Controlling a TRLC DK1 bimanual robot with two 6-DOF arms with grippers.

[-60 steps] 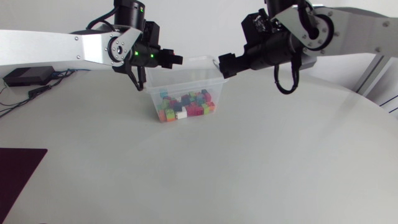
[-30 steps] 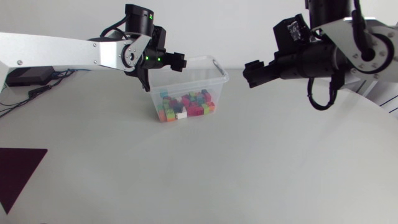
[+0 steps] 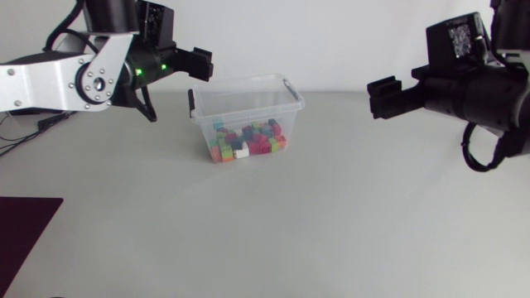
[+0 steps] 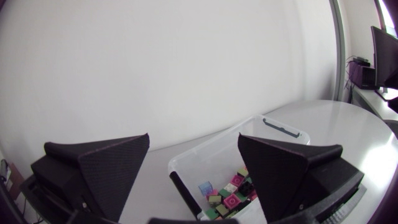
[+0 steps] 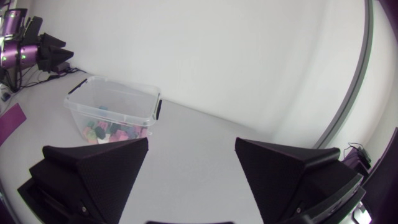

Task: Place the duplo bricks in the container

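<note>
Both grippers gape wide, holding nothing: left gripper just beside the container, right gripper well apart. Duplo bricks lie heaped inside; 0 seen loose outside, so likely finished.

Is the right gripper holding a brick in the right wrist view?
No, the right gripper stands open with nothing between its fingers; the bricks lie in the container ahead of it.

Clear container holds pink, green, blue bricks.
</note>
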